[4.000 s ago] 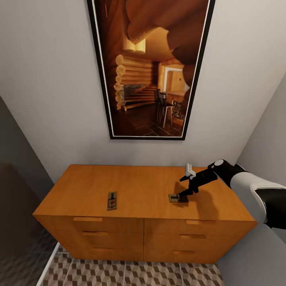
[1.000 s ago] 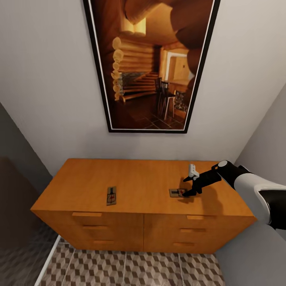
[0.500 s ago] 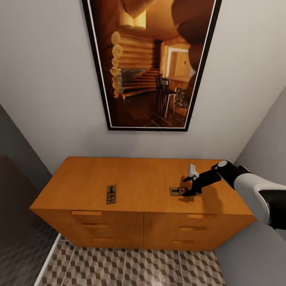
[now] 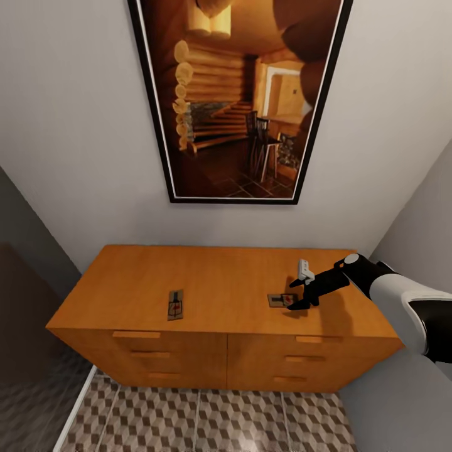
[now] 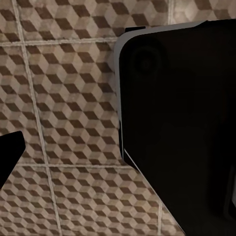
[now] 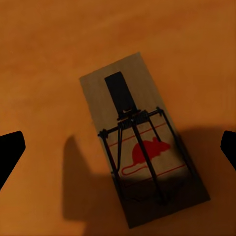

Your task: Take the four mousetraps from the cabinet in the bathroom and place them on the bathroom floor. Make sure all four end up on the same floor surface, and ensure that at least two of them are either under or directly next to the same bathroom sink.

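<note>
1. Here, you face the cabinet (image 4: 220,301), a low orange-brown chest with two columns of drawers, set against a pale wall under a tall dark-framed picture (image 4: 238,94) of a log-cabin interior.
2. Grey walls close in on both sides of the cabinet, and the cube-patterned floor (image 4: 201,420) shows in a strip before its drawers.
3. Two mousetraps lie flat on the cabinet top, well apart: the left trap (image 4: 176,304) near the front edge over the left drawers, the right trap (image 4: 280,301) over the right drawers.
4. Your right hand (image 4: 300,294) reaches in from the right side, its dark fingers angled down over the right trap, with nothing between them and the wood.
5. In the right wrist view the right trap (image 6: 142,147) sits squarely between the two fingertips (image 6: 10,155), which stand wide apart at either edge of the picture, so the hand is spread and holds nothing.
6. That trap shows its dark wire bars and a red mouse print, with the hand's shadow over its nearer end; whether the fingers touch the cabinet top you cannot tell.
7. Your left wrist view looks down at the floor (image 5: 64,98), beside a large black body of the robot (image 5: 182,123); one dark fingertip (image 5: 9,152) pokes in at the edge, and whether that hand is spread or clenched cannot be told.
</note>
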### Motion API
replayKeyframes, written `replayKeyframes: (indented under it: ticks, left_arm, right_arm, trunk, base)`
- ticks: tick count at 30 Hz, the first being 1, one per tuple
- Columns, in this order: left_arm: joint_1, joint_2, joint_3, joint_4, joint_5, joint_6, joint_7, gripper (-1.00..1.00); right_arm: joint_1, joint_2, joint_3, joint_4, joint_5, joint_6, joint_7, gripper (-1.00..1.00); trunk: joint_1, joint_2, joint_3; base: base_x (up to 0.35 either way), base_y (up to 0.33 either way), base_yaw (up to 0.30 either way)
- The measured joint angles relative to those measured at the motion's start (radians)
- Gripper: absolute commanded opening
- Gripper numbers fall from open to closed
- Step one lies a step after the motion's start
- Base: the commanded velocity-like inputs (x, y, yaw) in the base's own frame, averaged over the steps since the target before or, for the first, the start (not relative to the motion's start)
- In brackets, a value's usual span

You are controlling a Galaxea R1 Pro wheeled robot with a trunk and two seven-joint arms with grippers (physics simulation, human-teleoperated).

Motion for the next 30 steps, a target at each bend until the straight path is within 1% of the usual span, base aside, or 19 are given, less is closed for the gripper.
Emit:
replayKeyframes:
  ticks: [30]
  left_arm:
    - [0.0,0.0,0.0,0.0,0.0,0.0,0.0,1.0]
  right_arm:
    - [0.0,-0.001,-0.003,0.0,0.0,0.0,0.0,1.0]
  trunk:
    - [0.0,0.0,-0.036]
  base:
    - [0.0,0.0,0.0]
